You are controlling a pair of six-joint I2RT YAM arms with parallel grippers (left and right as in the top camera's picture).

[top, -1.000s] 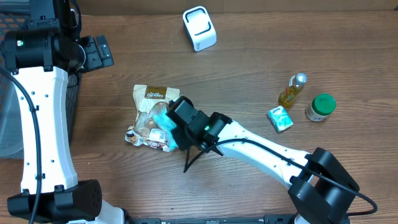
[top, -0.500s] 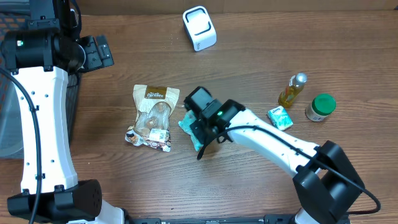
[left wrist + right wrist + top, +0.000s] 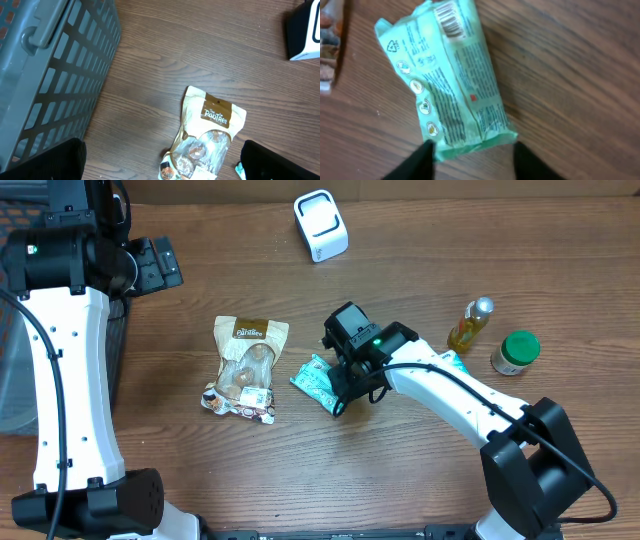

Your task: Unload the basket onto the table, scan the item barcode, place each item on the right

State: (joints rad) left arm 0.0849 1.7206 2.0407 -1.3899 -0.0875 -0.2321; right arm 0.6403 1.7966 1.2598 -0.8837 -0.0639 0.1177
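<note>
A green packet [image 3: 318,383] lies flat on the wooden table, just right of a snack bag [image 3: 245,365]. In the right wrist view the packet [image 3: 450,85] shows its printed back, with the barcode [image 3: 449,19] at its far end. My right gripper [image 3: 475,159] is open, its two dark fingers straddling the packet's near end; the left finger [image 3: 417,162] is at the packet's corner. From overhead this right gripper [image 3: 342,398] stands at the packet's right end. The white scanner [image 3: 320,225] stands at the back. My left gripper [image 3: 160,162] hangs open by the basket's right edge.
A grey slatted basket [image 3: 45,75] stands at the table's left edge. At the right are an oil bottle [image 3: 470,325], a green-lidded jar [image 3: 516,352] and a small green box [image 3: 451,370]. The scanner [image 3: 305,30] shows at the left wrist view's top right.
My right gripper carried the green packet rightward away from the snack bag, set it on the table, and its jaws have opened. The left arm has not moved.
</note>
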